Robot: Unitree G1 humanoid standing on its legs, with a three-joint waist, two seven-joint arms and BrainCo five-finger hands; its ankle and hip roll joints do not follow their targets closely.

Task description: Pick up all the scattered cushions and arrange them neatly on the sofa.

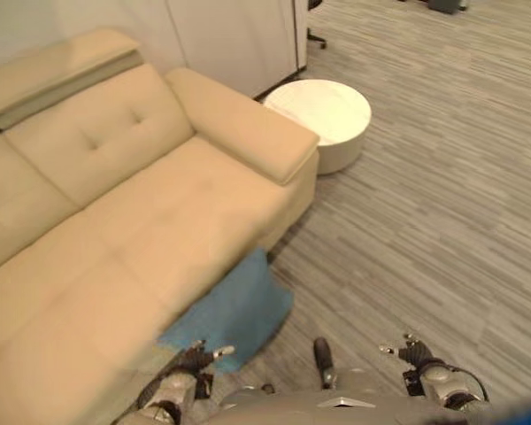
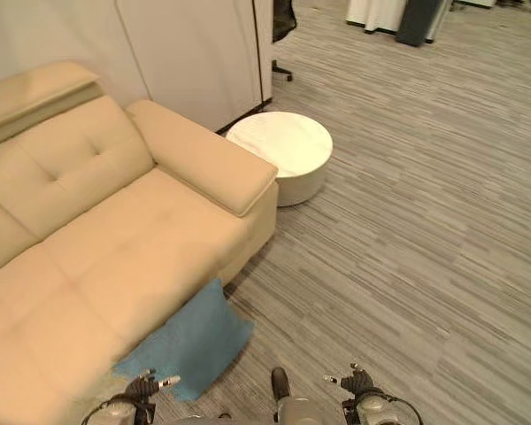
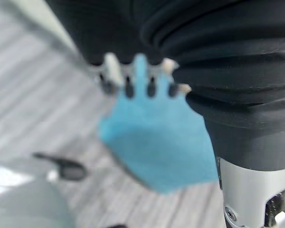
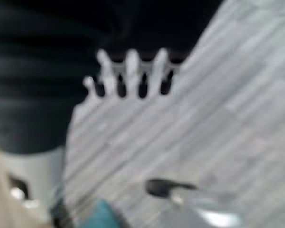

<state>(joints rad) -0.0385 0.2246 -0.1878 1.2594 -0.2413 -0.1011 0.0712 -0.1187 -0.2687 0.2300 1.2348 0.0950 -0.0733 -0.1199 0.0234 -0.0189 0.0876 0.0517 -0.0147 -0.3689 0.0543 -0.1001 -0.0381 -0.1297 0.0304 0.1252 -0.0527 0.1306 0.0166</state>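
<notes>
Left eye view: a blue cushion [image 1: 234, 314] leans against the sofa [image 1: 115, 257] front, within reach. Left hand [image 3: 137, 78] and right hand [image 4: 128, 76] hang relaxed, holding nothing.

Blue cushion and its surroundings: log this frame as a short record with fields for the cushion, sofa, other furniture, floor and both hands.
cushion: one blue fabric cushion on the floor, leaning against the sofa's front edge
sofa: beige tufted leather sofa, no cushion on the visible part of its seat
other furniture: round white low table beside the sofa's armrest
floor: grey striped carpet
left hand: low near the cushion, fingers relaxed, holding nothing
right hand: over the carpet, fingers relaxed, holding nothing
task state: cushion not yet picked up
</notes>
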